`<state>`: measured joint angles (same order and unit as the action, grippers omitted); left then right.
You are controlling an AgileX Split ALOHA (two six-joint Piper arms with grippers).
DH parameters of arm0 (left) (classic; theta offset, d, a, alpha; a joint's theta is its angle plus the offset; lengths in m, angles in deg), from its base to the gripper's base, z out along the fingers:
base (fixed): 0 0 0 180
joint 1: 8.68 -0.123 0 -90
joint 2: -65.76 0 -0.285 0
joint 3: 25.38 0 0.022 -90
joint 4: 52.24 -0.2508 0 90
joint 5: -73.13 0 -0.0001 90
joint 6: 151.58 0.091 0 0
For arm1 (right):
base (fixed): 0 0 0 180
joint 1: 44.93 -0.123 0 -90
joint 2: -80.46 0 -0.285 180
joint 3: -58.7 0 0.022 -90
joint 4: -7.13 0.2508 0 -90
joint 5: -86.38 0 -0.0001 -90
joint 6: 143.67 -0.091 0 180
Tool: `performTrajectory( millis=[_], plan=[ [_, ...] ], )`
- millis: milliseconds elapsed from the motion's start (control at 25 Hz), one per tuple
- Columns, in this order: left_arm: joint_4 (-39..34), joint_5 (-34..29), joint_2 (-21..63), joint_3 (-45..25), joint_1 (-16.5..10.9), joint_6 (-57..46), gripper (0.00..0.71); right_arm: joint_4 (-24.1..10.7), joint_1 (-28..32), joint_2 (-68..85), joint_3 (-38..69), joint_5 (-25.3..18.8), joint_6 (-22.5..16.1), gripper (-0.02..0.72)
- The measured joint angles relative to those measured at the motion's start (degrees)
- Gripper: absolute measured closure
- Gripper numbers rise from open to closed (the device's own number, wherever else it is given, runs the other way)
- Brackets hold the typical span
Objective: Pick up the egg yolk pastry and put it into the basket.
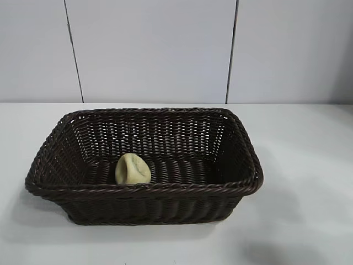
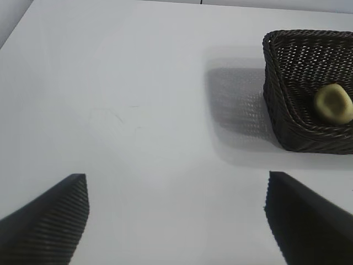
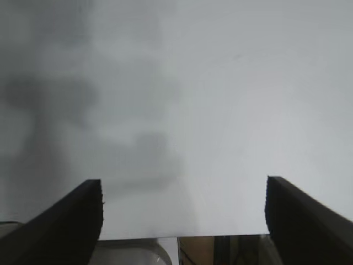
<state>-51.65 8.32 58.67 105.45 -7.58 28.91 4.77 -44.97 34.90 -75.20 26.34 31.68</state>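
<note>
Exterior view, read left to right: the white table (image 1: 309, 165) fills the lower half of the frame, with the basket (image 1: 55, 146) at centre. The egg yolk pastry (image 1: 132, 169) lies inside the basket, on its floor, left of centre and close against the near wall. A pale panelled wall occupies the upper half. No arm appears in this view.

Left wrist view: the left gripper (image 2: 176, 218) shows one dark finger at lower left and one at lower right, spread wide with nothing between them. Bare table lies ahead of it. The basket stands at the upper right of the frame, well apart from the fingers, with the pastry visible inside.

Right wrist view: the right gripper (image 3: 183, 212) likewise shows one finger at lower left and one at lower right, spread wide and empty. Only table surface lies ahead; the table edge crosses the bottom of the frame between the fingers. Neither basket nor pastry is in this frame.

Step assessment: the placing step appears complete, since the pastry rests in the basket and both end effectors are empty. The next move probably calls only for parking the arms clear of the basket; no further grasp seems required.
</note>
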Motion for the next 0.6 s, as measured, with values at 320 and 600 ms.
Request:
performTrajectory(
  millis=[320,600],
  plan=[
    [0.0,0.0,0.0,0.0,0.0,0.0,0.08,0.0,0.0,17.6,4.4,-0.6,0.0,0.125],
    [0.0,0.0,0.0,0.0,0.0,0.0,0.08,0.0,0.0,29.1,4.4,-1.2,0.0,0.125]
  ],
)
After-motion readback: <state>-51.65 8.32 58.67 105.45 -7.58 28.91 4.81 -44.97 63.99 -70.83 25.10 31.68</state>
